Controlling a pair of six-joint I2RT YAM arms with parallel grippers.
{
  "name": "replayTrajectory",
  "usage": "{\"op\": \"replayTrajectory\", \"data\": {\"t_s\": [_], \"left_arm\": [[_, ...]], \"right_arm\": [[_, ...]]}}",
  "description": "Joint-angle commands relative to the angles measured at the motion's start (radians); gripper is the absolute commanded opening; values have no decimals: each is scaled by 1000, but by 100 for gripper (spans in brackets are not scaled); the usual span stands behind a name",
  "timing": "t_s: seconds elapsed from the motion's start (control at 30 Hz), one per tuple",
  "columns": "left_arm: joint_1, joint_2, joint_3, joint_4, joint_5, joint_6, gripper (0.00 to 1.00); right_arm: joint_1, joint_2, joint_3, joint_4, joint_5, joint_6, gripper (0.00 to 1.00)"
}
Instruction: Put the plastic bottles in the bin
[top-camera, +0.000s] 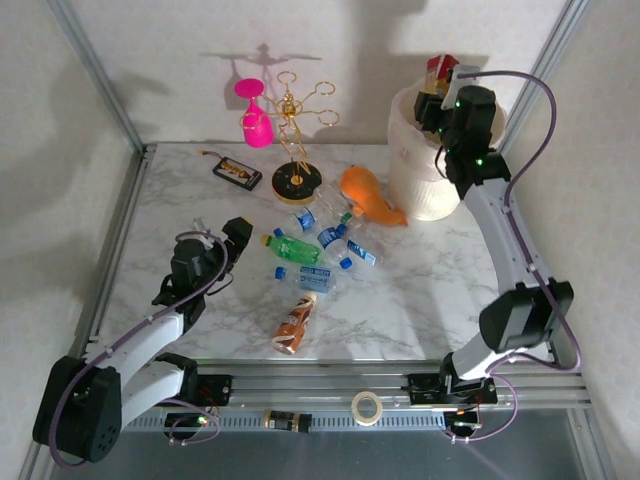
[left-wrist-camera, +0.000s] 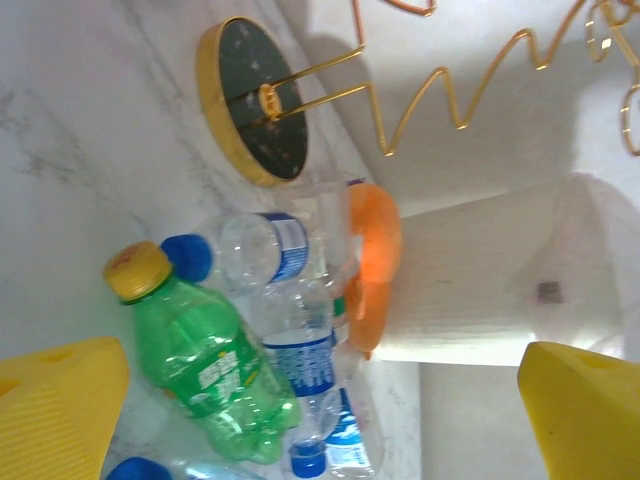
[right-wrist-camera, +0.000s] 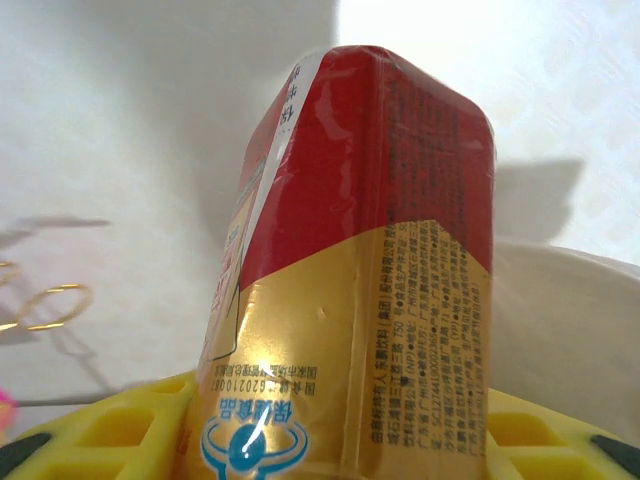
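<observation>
A white marble surface (top-camera: 430, 290) sits inside pale walls, with the bin (top-camera: 425, 185) at its far right corner. The right fingers (top-camera: 437, 96) are raised above the bin's rim, partly closed on a red-and-gold drink carton (top-camera: 441, 67). The right wrist view shows that carton (right-wrist-camera: 370, 280) upright between the yellow pads, red above and gold below, with the pale rim curving behind it. It looks one release away from dropping in, so I judge this carton nearly delivered but not yet binned.

The rest of the work lies mid-surface. A green bottle (top-camera: 293, 248) lies on its side among several clear bottles (top-camera: 328, 238) with blue caps and labels, some touching or overlapping. A brown bottle (top-camera: 294, 324) lies apart from them, nearer the arms. The bin's inside is hidden, so I cannot tell whether any bottles are already in it.

The left fingers (top-camera: 238, 232) are spread wide and hold nothing, just left of the cluster and aimed at it. In the left wrist view the green bottle (left-wrist-camera: 210, 370) lies between the two yellow tips, a likely next pick.

An orange fish toy (top-camera: 368, 195) lies between the cluster and the bin, close to both. A gold rack (top-camera: 297, 130) and a black device (top-camera: 237, 173) stand further back. Most of the task remains.
</observation>
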Motion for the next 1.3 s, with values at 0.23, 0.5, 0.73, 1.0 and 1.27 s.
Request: {"op": "replayTrajectory", "data": {"t_s": [0.23,0.5,0.73,1.0,1.27], "left_arm": [[2,-48,42,80,52,-57,100],[4,-39,45,101,67,-71,100],[6,-34,42,135,80,-107,100],[9,-5,36,167,99,-136,100],[10,0,28,174,94,-140,100]], "right_arm": [[-73,236,251,-188,16,5,38],[-82,293,243,-210,-5,20,43],[-81,304,245,-212,-19,25,61],[-81,274,242,-203,-24,25,78],[-78,191,225,-187,-43,25,84]]}}
